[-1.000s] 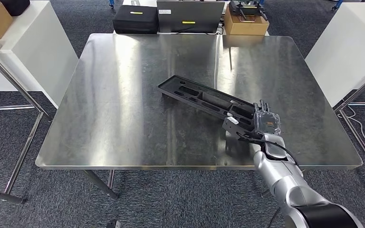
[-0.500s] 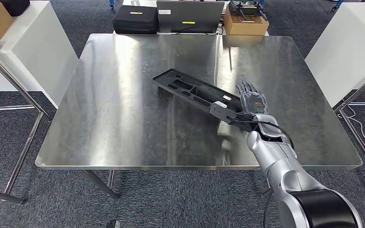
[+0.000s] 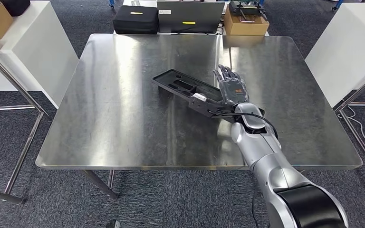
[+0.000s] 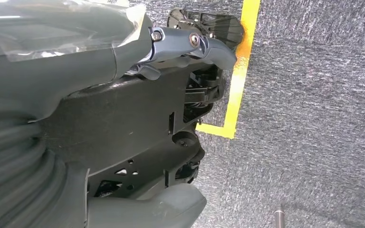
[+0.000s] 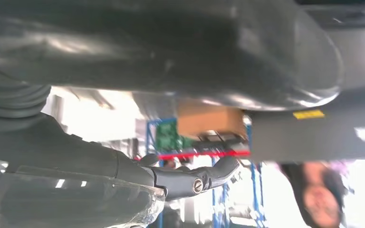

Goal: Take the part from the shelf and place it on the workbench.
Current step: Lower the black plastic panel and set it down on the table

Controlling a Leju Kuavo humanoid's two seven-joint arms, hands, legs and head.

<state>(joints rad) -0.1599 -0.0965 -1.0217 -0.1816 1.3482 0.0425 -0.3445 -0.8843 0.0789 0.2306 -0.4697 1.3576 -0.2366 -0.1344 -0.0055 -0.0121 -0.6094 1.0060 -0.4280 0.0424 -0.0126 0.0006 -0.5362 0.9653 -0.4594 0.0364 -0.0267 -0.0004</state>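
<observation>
Head view: black part (image 3: 186,90), a long tray-like moulding with recesses, lies flat on the steel worktop (image 3: 123,118), roughly mid-worktop, running diagonally from the centre toward the right front. Right hand (image 3: 231,88) sits over the part's near-right end, fingers extended and spread, pointing toward the far edge of the worktop; palm is down on or just above the part, cannot tell whether it touches. It grips nothing that I can see. Silver right arm (image 3: 266,161) comes in over the worktop's front edge.

Beyond the worktop's far edge: black case (image 3: 135,19), grey panel (image 3: 190,15) with a yellow label, cardboard box (image 3: 245,23). White tables stand either side of the worktop.

Right wrist view: right hand close to camera, fingers straight, a person in the background beyond it.

Left wrist view: left hand (image 4: 123,118) hangs above grey carpet (image 4: 313,118) with a yellow tape line (image 4: 240,61); fingers nearly straight, holds nothing.
</observation>
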